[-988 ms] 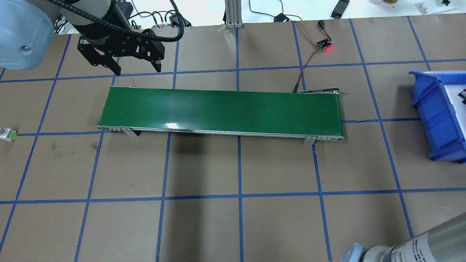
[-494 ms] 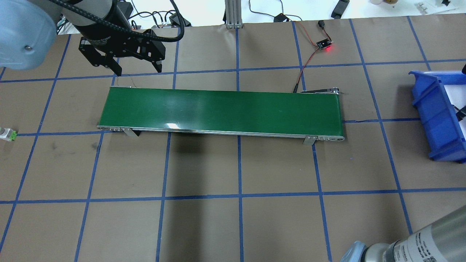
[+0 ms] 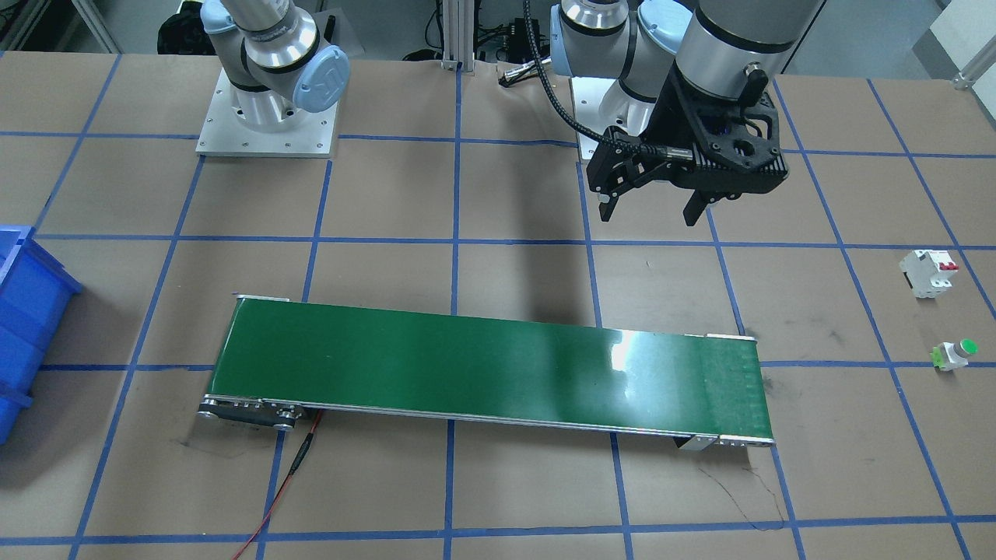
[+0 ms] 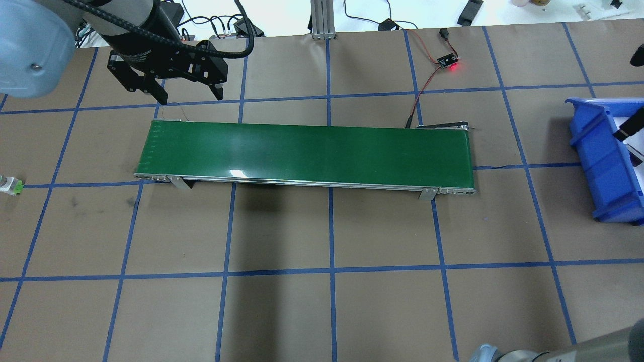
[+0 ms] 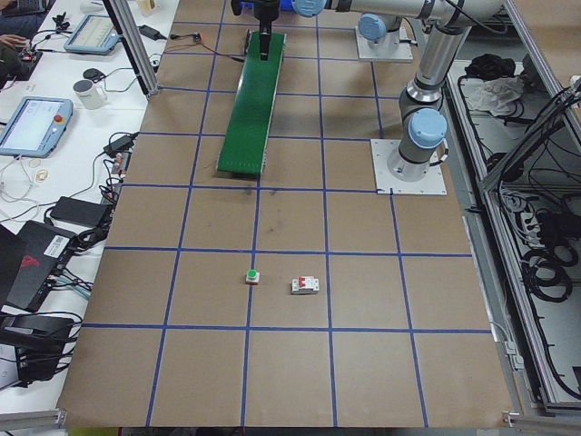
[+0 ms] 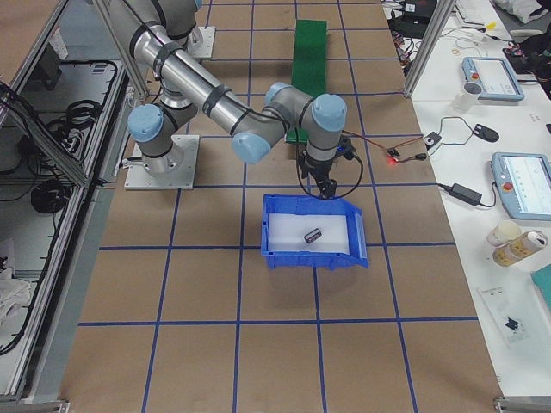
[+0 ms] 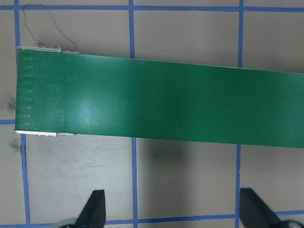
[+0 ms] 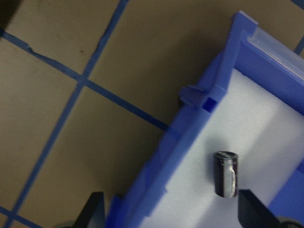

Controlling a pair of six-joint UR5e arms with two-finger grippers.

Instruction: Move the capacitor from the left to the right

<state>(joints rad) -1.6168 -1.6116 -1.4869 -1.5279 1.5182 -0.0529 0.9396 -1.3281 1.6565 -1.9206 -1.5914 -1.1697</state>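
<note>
The capacitor (image 8: 225, 174), a stubby dark cylinder with a pale stripe, lies on the white liner inside the blue bin (image 8: 190, 142). It also shows in the exterior right view (image 6: 312, 234). My right gripper (image 8: 173, 211) is open and empty, above the bin's wall (image 6: 314, 256) on the conveyor side and apart from the capacitor. One of its fingers (image 4: 626, 130) shows at the overhead view's right edge. My left gripper (image 4: 189, 94) is open and empty, above the table by the left end of the green conveyor belt (image 4: 307, 153), on the side toward my base.
A white breaker with a red switch (image 3: 927, 272) and a green-capped push button (image 3: 955, 354) sit on the table far on my left. A sensor board with a red light (image 4: 448, 63) and its wires lie beyond the belt's far long side, near its right end.
My right forearm has slid a little toward the overhead view's lower right corner, and its fingers have shifted slightly over the bin. The left gripper has barely moved.
</note>
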